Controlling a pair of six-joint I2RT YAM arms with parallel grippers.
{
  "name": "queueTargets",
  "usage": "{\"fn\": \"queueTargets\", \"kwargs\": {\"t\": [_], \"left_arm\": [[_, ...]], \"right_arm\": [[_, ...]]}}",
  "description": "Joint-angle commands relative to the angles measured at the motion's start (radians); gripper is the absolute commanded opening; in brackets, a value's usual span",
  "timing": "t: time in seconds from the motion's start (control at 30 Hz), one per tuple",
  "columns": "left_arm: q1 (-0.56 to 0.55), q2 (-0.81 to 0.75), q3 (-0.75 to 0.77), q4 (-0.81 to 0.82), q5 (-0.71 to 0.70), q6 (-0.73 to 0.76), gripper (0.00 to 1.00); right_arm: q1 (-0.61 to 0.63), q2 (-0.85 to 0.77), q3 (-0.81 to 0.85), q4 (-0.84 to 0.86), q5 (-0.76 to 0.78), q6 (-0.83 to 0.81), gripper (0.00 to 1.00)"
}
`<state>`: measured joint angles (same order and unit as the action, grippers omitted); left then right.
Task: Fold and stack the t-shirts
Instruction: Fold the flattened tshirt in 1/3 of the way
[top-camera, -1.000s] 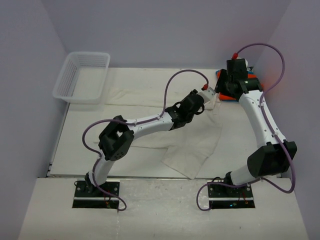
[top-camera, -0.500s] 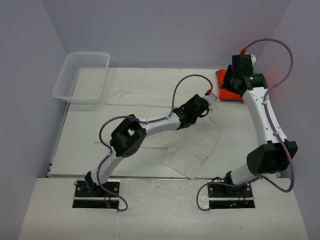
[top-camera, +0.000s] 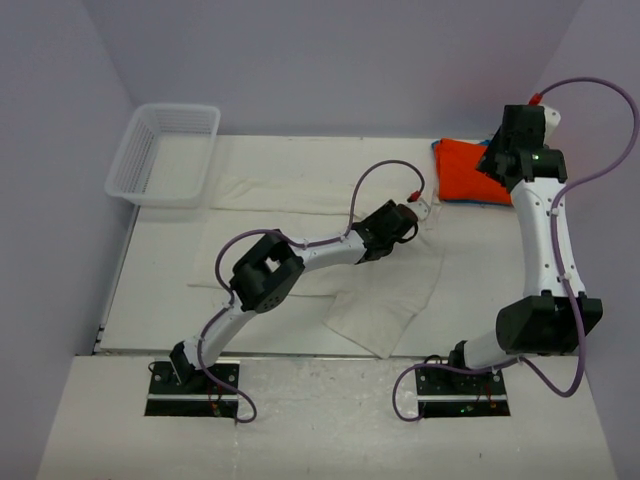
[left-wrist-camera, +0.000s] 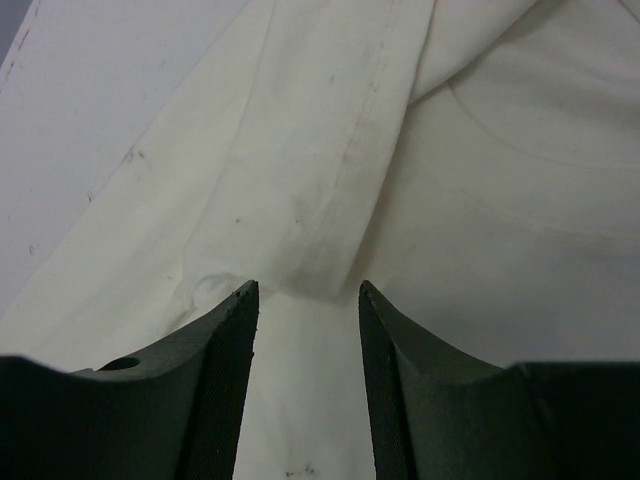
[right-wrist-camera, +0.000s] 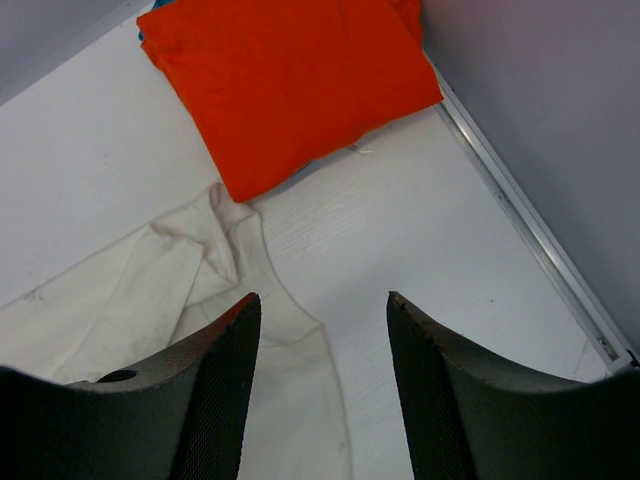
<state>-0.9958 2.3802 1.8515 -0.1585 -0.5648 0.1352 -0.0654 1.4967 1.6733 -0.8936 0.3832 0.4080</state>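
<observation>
The large cream t-shirt (top-camera: 300, 215) lies spread and partly folded across the middle of the table. My left gripper (top-camera: 415, 213) is over its right end, low, with its jaws open; in the left wrist view (left-wrist-camera: 305, 290) only cream cloth (left-wrist-camera: 330, 150) shows between and ahead of the fingers. The folded orange t-shirt (top-camera: 468, 168) lies at the back right on a blue one, seen only as an edge (top-camera: 483, 200). My right gripper (top-camera: 497, 157) is open, empty and raised beside the orange shirt (right-wrist-camera: 290, 80), with the cream shirt's neck end (right-wrist-camera: 150, 290) below it.
A white mesh basket (top-camera: 165, 150) stands at the back left corner. The table's metal edge rail (right-wrist-camera: 530, 230) and the right wall run close beside the right arm. Walls enclose the back and both sides.
My right arm has lifted and drawn back to the right, uncovering the orange shirt. My left arm's elbow has swung right; its gripper stays at the cream shirt's right end.
</observation>
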Motion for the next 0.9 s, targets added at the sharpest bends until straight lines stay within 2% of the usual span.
{"fn": "queueTargets", "kwargs": {"t": [0.0,0.53,0.87], "left_arm": [[-0.003,-0.004,0.041,0.002,-0.009,-0.028,0.46],[-0.001,0.066,0.055,0.020,-0.012,-0.005,0.45],[0.006,0.066,0.043,0.063,-0.052,0.012,0.32]], "right_arm": [[0.004,-0.029,0.028,-0.007,0.000,0.018,0.55],[0.004,-0.050,-0.012,0.015,-0.012,-0.001,0.55],[0.004,-0.044,-0.023,0.024,-0.035,-0.012,0.55]]}}
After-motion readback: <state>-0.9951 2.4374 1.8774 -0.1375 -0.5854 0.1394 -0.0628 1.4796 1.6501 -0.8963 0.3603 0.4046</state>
